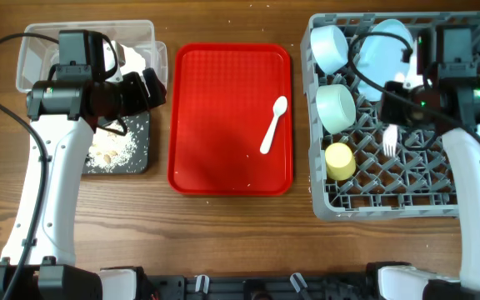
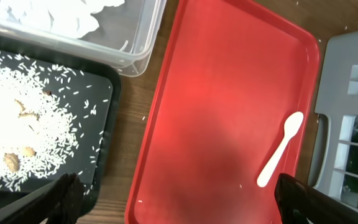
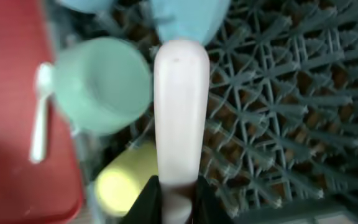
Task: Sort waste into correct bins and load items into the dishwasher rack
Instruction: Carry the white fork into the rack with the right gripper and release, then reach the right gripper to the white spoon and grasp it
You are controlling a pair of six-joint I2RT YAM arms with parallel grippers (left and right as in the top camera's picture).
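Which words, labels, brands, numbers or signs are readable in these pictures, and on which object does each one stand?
None: no text can be read in any view.
The red tray, the grey rack, the clear tub, the black tray and the white fork carry no visible print.

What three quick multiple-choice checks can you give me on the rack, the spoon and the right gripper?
1. How many bowls are in the rack? A one B two C four
2. Where does the spoon lie? A on the red tray B in the rack C in a bowl
3. The right gripper is: A open B shut on the fork C shut on the spoon
Key: 1 B, a pale blue bowl and a pale green bowl sit there. 2 A, it lies on the tray's right half. 3 B, the wrist view shows it pinching the fork's handle.
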